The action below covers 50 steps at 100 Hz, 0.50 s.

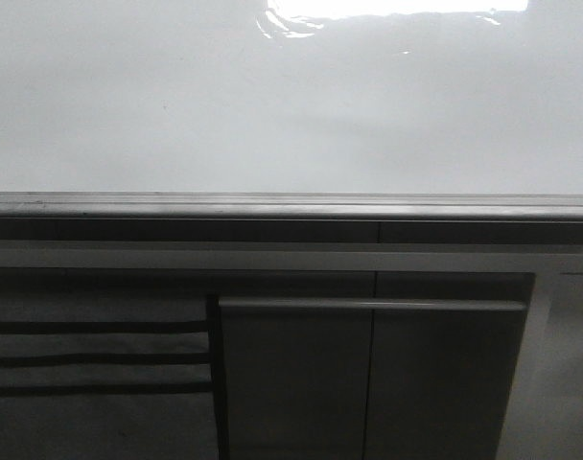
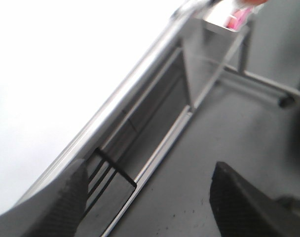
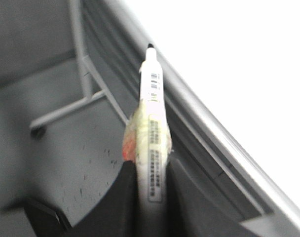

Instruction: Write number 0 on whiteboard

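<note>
The whiteboard (image 1: 272,105) fills the upper half of the front view, glossy white with a glare patch at its top and a grey metal edge strip (image 1: 291,205) below. No drawn 0 shows on it. Neither gripper shows in the front view. In the right wrist view my right gripper (image 3: 151,173) is shut on a white marker pen (image 3: 152,98) wrapped in tape; its black tip points toward the board's edge strip (image 3: 209,128), short of the white surface (image 3: 239,59). In the left wrist view my left gripper (image 2: 147,192) is open and empty, near the board's edge.
Grey cabinet panels (image 1: 368,383) with a horizontal handle bar (image 1: 368,305) sit under the board. A grey floor (image 2: 214,148) and a metal stand leg with a caster (image 3: 39,129) show in the wrist views. A tray with pink items (image 2: 234,19) hangs at the board's end.
</note>
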{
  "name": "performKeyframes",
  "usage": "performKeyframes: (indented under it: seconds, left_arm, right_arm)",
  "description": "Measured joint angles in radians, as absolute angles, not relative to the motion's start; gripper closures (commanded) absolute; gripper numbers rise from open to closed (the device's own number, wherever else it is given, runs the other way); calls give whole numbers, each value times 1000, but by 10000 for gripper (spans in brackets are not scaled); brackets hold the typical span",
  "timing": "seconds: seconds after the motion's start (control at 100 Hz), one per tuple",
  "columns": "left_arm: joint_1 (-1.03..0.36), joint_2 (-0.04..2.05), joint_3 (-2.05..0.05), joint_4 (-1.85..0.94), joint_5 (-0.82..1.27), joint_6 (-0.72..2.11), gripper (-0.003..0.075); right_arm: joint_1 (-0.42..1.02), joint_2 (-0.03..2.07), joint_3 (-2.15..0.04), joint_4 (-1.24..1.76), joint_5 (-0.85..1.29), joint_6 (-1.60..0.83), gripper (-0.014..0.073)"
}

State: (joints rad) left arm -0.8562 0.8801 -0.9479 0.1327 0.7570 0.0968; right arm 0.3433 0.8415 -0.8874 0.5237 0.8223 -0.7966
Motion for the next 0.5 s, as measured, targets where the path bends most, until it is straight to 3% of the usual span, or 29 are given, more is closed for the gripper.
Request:
performKeyframes:
  seconds: [0.28,0.5]
  left_arm:
    - [-610,698,-756,143,674,-101,238]
    - [-522,699,-714,143,666,-112,238]
  right_arm:
    - [261,782,-741,708,781,-695,662]
    - [257,986,-865,705,810,-620,662]
